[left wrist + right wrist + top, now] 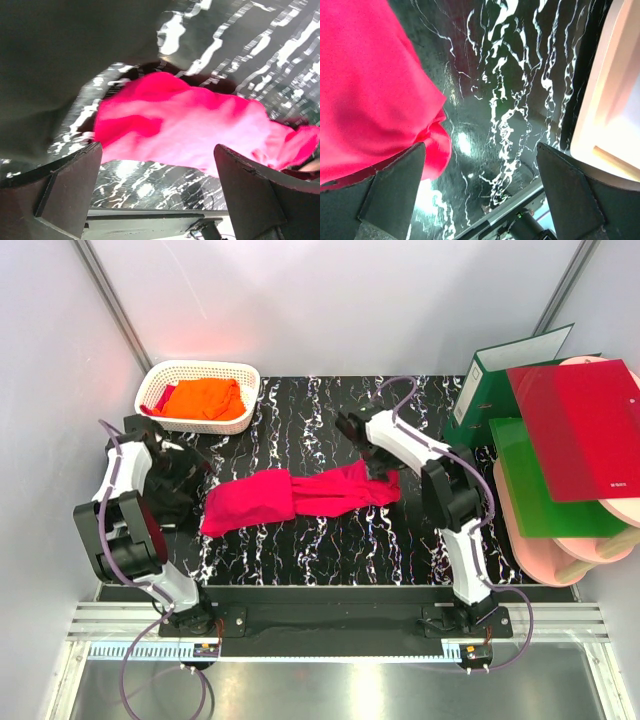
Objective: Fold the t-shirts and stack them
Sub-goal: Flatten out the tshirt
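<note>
- Crimson-pink t-shirt (300, 498) lies on the table (330, 550) in a long rumpled band; it looks light and floppy, so pinch its end corners.
- Your left claw (157, 150) and right claw (480, 150) gape wide at its two ends, holding nothing.
- Orange t-shirt (205, 400) sits bunched in the white basket (245, 375), far left.

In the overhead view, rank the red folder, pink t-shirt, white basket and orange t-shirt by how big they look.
Largest: red folder and pink t-shirt, too close to rank; the folder lies raised.
Then: white basket.
Smallest: orange t-shirt.
</note>
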`<action>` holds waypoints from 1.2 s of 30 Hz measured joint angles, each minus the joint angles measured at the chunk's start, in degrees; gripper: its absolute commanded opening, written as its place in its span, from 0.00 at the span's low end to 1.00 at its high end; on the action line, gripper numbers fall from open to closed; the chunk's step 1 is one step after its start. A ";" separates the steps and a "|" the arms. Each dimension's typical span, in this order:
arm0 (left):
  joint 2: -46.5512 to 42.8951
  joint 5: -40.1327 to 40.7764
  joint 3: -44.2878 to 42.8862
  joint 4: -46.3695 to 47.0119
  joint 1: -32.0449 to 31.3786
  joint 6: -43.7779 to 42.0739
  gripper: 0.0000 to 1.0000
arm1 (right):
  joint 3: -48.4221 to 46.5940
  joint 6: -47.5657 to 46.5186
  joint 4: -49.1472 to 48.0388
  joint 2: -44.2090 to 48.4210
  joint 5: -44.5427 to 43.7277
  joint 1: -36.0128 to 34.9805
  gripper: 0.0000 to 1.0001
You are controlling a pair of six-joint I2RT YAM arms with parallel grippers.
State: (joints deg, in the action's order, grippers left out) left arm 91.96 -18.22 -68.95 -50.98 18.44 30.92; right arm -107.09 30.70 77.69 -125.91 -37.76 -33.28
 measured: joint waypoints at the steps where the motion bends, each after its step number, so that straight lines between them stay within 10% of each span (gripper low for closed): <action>1: 0.00 -0.50 -0.24 0.13 -0.44 0.00 0.99 | -0.72 -0.59 -0.04 1.20 0.61 0.00 0.98; 15: 4.90 -3.39 -2.95 0.98 -13.05 0.42 0.99 | -3.41 -6.75 -2.99 5.31 16.55 0.00 0.67; 36: 10.03 -2.97 -3.02 1.36 -17.79 0.37 0.99 | -0.63 -10.10 -4.35 0.24 33.14 -0.02 0.50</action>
State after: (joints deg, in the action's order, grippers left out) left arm 102.00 -21.19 -71.96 -49.63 0.64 31.29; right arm -107.72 20.60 73.34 -125.67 -4.62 -33.30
